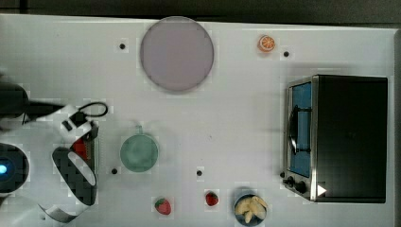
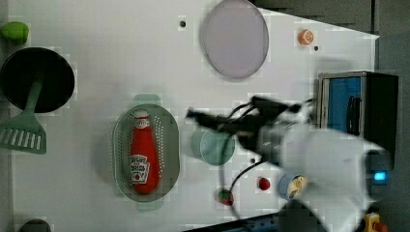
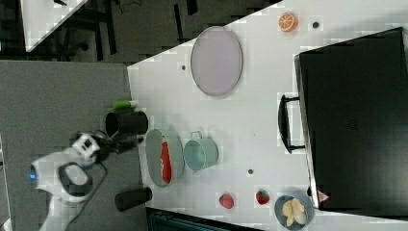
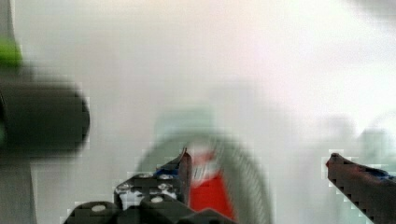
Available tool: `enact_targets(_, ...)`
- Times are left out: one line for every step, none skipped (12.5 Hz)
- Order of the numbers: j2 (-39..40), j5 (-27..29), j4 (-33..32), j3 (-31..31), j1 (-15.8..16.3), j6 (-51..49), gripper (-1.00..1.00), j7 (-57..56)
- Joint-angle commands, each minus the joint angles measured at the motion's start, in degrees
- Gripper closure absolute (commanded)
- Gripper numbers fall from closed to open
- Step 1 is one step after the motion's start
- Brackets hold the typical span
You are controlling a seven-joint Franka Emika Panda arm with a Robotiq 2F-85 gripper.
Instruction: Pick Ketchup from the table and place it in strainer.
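Observation:
The Ketchup (image 2: 143, 157), a red squeeze bottle with a white label, lies lengthwise inside the pale green oval strainer (image 2: 121, 145). The right view shows the Ketchup (image 3: 165, 161) resting in the strainer (image 3: 153, 144) too. My gripper (image 2: 191, 114) hovers by the strainer's edge on the left view's right, apart from the bottle. In the wrist view my gripper (image 4: 258, 157) is open, its dark fingers (image 4: 182, 163) spread wide with nothing between them. The Ketchup (image 4: 210, 186) and the strainer's rim (image 4: 247, 172) lie below it.
A round green cup (image 2: 212, 146) stands just beside the strainer. A greyish-lilac plate (image 2: 234, 37) lies farther off. A toaster oven (image 2: 358, 106), two strawberries (image 2: 264, 183), a bowl of chips (image 2: 294, 186), a black pan (image 2: 36, 79) and a green spatula (image 2: 24, 130) ring the area.

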Motion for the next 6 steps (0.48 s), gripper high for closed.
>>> enact_targets(-5.3,1.7,5.0,-6.9,-6.5,-8.6,-1.00,2.6)
enact_targets(-6.8,1.7,6.8,-9.6,-7.5,-13.1,-1.00,2.1)
enact_targets(-8.0,1.7,8.8,-12.3,-8.1,-18.1,-1.00,1.2)
enact_targets(-8.9,1.7,10.9,-15.0,-8.3,-23.4,-1.00,0.2)
enact_targets(-9.6,1.9,13.0,-17.7,-8.3,-28.2,-1.00,-1.0)
enact_targets(-10.0,2.3,15.2,-20.2,-8.3,-32.4,-1.00,-2.6)
